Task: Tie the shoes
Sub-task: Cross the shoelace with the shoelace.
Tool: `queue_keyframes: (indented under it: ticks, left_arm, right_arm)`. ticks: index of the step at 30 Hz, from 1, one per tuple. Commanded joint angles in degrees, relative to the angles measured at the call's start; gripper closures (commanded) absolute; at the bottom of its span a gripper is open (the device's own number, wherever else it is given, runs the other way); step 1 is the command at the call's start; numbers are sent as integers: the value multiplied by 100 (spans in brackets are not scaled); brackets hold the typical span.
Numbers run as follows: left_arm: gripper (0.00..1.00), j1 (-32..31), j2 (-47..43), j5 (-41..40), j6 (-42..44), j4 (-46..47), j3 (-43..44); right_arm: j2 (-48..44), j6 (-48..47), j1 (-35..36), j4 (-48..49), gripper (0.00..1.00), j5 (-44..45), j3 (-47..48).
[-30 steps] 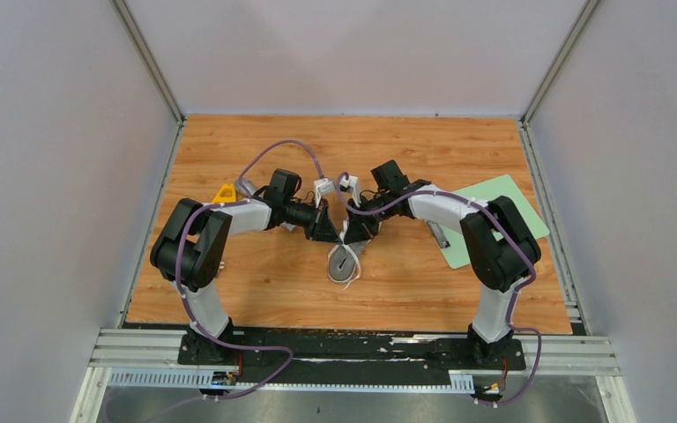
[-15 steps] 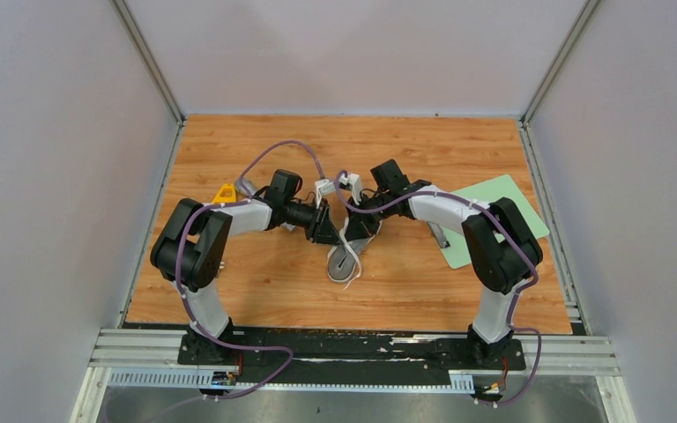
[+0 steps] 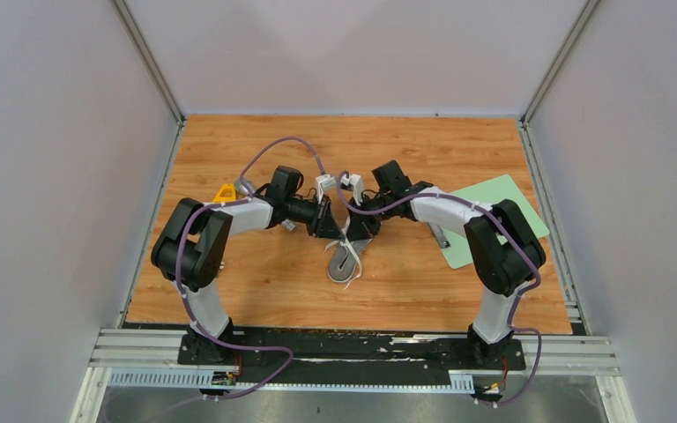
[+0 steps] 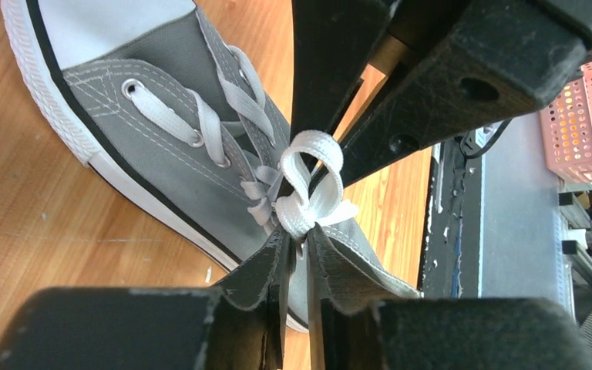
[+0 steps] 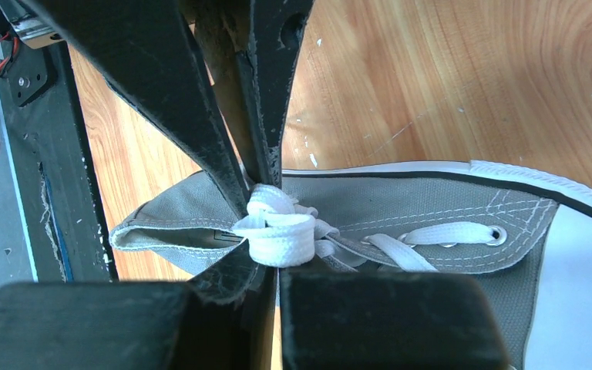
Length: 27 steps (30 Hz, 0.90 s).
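A small grey sneaker (image 3: 344,264) with a white toe cap lies on the wooden table (image 3: 405,150), toe toward the back of the table. Both grippers meet over its tongue. In the left wrist view the shoe (image 4: 146,131) fills the upper left, and my left gripper (image 4: 299,230) pinches the white lace knot (image 4: 308,204) at its tips with only a thin gap. My right gripper (image 5: 276,266) is shut on a white lace loop (image 5: 281,239) above the shoe (image 5: 447,208). The opposing fingers (image 4: 331,92) grip the loop from the other side.
A pale green mat (image 3: 498,216) lies at the right with a small metal piece (image 3: 438,236) on its edge. A yellow triangular object (image 3: 224,192) sits behind the left arm. Past the table's near edge is a pink basket (image 4: 578,116).
My left wrist has shifted slightly toward the back of the table, with its fingers still at the knot. The right arm and the shoe have barely moved.
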Motion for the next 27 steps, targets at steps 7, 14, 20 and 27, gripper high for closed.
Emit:
queue_keyframes:
  ticks: [7, 14, 20, 27]
  left_arm:
    - [100, -33, 153, 231, -215, 338, 280]
    - [100, -57, 92, -210, -65, 181, 199]
    - [100, -183, 127, -353, -339, 560, 149]
    - [100, -207, 153, -309, -718, 1051, -34]
  right_arm:
    - [-306, -41, -45, 17, 97, -22, -52]
    - [-379, -112, -233, -278, 94, -695, -94]
    - [-232, -88, -254, -337, 93, -1471, -104]
    - [-215, -260, -254, -482, 73, -1752, -86]
